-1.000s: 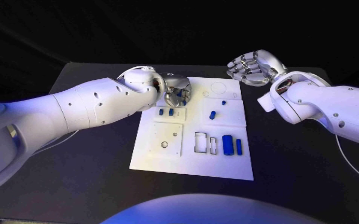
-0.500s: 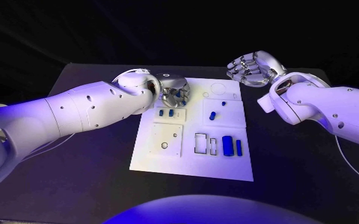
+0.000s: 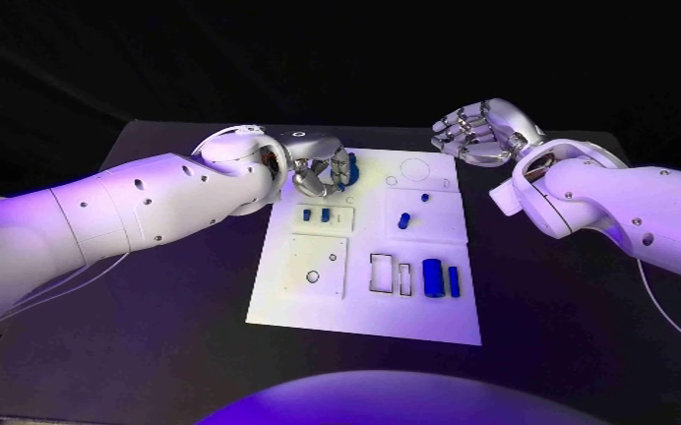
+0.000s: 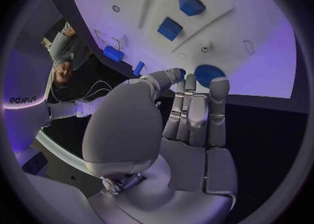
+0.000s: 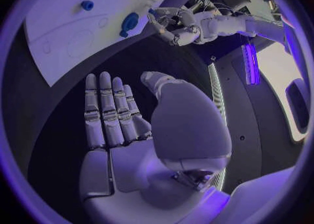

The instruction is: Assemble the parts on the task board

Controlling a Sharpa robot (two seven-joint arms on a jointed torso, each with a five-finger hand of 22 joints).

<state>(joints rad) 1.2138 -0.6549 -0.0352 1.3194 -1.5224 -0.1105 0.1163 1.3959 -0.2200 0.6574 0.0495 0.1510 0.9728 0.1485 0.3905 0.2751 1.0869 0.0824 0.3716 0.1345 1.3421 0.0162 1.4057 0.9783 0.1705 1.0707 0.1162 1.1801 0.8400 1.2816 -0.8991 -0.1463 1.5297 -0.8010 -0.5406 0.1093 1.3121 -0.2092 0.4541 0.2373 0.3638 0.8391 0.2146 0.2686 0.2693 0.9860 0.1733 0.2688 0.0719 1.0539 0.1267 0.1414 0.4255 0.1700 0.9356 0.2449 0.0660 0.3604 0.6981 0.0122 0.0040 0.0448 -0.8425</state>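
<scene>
Left robot hand [image 3: 324, 171] seen over the task board's [image 3: 366, 287] far corner, fingertips holding a small blue part close to a round blue part [image 4: 209, 73], right robot hand [image 3: 480, 132] spread, holding nothing, beside the board's far edge

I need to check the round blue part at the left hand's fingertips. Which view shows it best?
The left wrist view: the round blue part lies on the task board right at the left hand's fingertips. The right wrist view shows it smaller, at a distance. In the head view the hand mostly hides it.
</scene>
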